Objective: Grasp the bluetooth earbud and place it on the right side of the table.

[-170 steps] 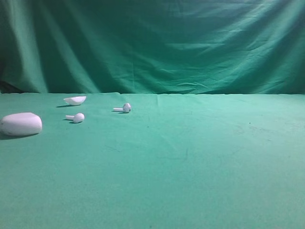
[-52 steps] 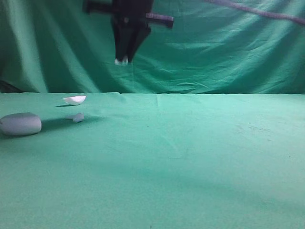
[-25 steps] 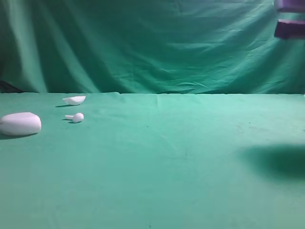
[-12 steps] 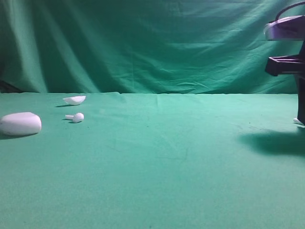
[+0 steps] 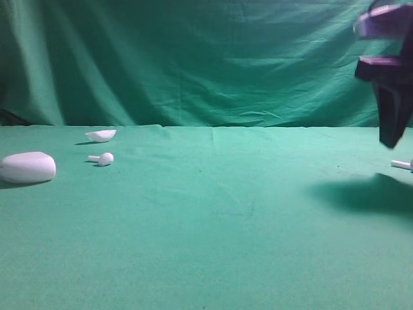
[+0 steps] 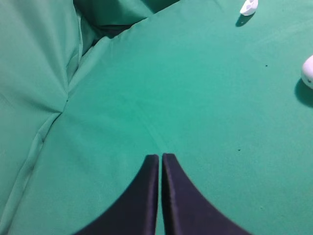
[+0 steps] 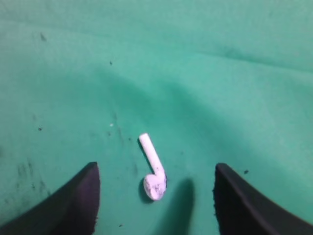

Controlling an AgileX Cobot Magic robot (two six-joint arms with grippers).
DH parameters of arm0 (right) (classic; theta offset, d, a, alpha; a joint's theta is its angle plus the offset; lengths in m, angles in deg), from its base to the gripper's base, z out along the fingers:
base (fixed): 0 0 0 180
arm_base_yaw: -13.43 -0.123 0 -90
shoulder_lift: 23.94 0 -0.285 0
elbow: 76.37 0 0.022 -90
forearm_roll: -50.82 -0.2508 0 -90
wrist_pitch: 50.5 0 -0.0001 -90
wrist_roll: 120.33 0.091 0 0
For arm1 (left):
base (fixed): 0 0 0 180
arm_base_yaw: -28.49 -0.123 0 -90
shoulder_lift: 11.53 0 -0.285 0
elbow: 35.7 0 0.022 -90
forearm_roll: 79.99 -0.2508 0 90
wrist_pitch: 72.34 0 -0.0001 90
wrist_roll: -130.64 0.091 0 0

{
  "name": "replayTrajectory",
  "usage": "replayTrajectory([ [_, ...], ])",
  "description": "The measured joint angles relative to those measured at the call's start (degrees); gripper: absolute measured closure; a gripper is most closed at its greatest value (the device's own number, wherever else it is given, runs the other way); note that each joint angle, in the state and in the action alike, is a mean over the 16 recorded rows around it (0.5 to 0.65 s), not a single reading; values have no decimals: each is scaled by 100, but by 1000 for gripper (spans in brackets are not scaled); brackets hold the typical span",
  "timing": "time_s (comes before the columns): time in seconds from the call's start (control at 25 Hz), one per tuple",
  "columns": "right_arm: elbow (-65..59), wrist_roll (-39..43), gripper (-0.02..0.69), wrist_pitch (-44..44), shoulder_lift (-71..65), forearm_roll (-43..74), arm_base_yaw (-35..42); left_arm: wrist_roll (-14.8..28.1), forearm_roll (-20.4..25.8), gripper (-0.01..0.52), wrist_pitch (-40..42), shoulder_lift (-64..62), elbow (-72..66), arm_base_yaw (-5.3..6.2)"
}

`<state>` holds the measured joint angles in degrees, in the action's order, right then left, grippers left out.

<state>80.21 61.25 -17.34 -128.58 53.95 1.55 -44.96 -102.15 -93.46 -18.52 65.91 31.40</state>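
Note:
A tiny white bluetooth earbud [image 7: 154,169] lies loose on the green table [image 7: 220,73]; in the high view only its stem [image 5: 402,165] shows at the far right edge. My right gripper [image 7: 156,169] is open and empty, lifted above it, its dark body [image 5: 390,90] hanging over the right edge of the high view. A look-alike earbud [image 5: 103,158] lies at the left. My left gripper [image 6: 160,156] is shut and empty over bare cloth; it is out of the high view.
A big white oval case [image 5: 28,168] sits at the far left, also at the left wrist view's right edge [image 6: 308,71]. A shallow white lid [image 5: 101,135] lies behind the left earbud, also in the left wrist view [image 6: 248,7]. A green backdrop [image 5: 206,58] hangs behind.
The right gripper carried the earbud from the left to the right side, lowered, let it go, and has now risen. The earbud lies on the cloth.

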Motion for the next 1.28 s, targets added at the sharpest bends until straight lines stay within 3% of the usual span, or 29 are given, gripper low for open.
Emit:
replayTrajectory([
  [0.16,167,0,351,398,446,-17,0,0,0,514,0,0,0,0],
  [0.68,268,-21,649,1664,3600,-232,0,0,0,514,0,0,0,0],
  [1.28,-1077,-174,665,1585,7568,-508,0,0,0,514,0,0,0,0],
])
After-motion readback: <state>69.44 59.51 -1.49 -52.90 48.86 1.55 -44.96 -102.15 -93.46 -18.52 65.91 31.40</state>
